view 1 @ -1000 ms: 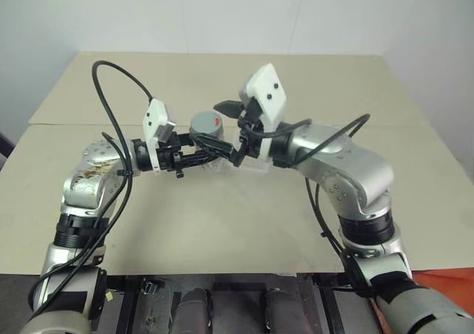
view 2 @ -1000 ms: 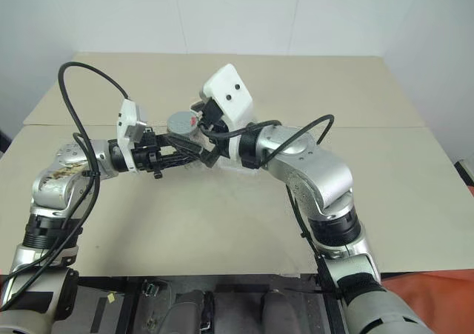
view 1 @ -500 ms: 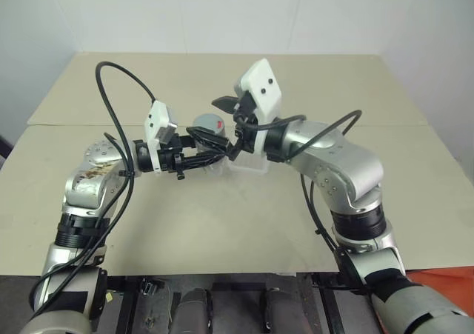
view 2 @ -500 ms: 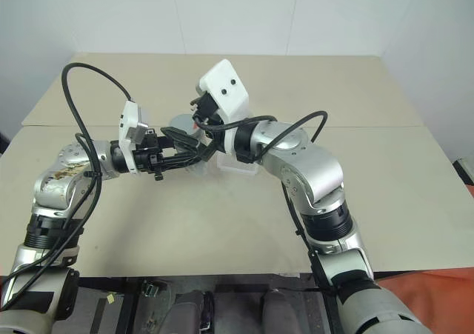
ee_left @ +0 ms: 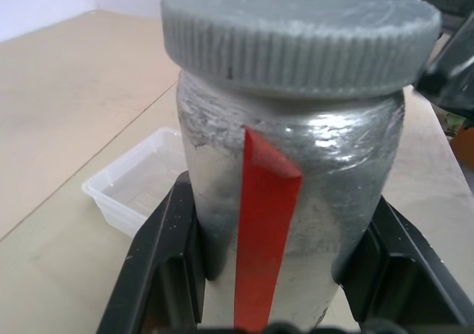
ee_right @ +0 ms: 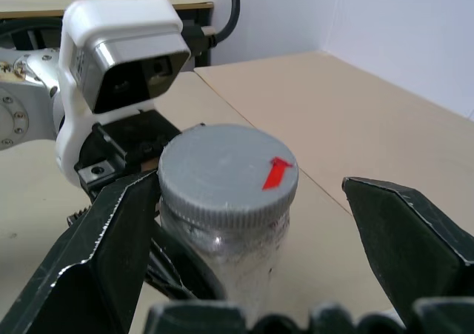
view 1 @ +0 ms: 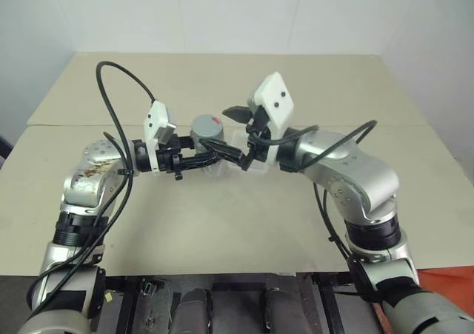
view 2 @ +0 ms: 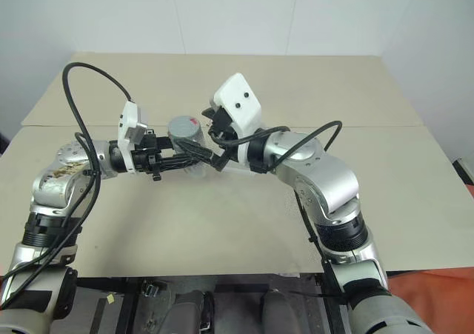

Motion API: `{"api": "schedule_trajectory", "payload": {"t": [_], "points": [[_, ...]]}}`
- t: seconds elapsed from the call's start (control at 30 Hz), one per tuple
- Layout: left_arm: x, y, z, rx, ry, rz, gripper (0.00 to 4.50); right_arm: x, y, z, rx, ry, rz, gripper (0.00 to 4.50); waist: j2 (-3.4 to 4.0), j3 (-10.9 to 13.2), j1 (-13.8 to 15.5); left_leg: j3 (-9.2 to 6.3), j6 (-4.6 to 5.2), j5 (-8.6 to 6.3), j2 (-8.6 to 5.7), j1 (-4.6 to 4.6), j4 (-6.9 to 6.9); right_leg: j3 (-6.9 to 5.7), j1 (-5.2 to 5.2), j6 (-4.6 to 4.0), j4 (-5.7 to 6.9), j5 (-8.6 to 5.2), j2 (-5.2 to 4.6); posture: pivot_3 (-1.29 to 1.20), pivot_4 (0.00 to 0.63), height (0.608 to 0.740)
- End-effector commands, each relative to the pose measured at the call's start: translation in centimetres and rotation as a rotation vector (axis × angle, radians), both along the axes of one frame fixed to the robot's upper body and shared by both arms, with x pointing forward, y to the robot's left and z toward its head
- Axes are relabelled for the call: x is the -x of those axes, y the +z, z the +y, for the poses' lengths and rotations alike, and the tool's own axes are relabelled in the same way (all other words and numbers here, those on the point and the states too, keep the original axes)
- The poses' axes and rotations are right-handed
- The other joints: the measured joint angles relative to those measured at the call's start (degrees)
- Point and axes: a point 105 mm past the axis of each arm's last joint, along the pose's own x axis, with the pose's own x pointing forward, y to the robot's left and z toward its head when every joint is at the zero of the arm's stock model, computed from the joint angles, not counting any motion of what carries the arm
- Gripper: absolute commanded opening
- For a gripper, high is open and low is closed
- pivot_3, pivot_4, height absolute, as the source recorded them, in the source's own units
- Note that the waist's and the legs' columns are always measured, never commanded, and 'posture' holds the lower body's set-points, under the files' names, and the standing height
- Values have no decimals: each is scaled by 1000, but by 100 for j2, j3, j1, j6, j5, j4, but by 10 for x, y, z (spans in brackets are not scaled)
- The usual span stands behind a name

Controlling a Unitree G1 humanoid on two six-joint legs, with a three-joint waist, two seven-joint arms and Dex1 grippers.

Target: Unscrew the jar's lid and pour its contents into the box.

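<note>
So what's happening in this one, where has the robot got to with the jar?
The left gripper is shut on the jar, holding it upright above the table. The lid is on. The right gripper is open, its fingers either side of the lid, not closed on it. The box sits on the table just to the right of the jar.

Silvery jar (ee_left: 296,201) with a red vertical stripe; ridged grey lid (ee_right: 222,172) bearing a red mark; box (ee_left: 137,187) clear, perhaps whitish; beige worktop (view 1: 222,223); black fingers (ee_left: 159,252).
</note>
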Motion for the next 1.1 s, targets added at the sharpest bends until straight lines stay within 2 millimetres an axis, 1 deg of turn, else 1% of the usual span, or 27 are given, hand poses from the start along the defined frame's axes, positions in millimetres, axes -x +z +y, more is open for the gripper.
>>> {"api": "schedule_trajectory", "payload": {"t": [0.03, 0.53, 1.1], "points": [[5, 15, 0, 6, -38, -68, 1959, -8, 13, -23, -35, -96, -40, 4471, 0, 0, -2, -1, 0, 0, 0, 0, 0, 0, 0, 0, 0, 0, 0, 0, 150, 740], [8, 13, 0, -4, -59, -71, 1959, -10, 15, -37, -43, -129, -44, 4471, 0, 0, 1, 1, 0, 0, 0, 0, 0, 0, 1, 0, -1, 0, 0, 0, 150, 740], [13, 11, -4, -10, -99, -64, 1959, -12, 17, -41, -42, -153, -50, 4471, 0, 0, -1, 1, 0, 0, 0, 0, 0, 1, 0, 0, -1, 0, 0, 0, 150, 740]]}}
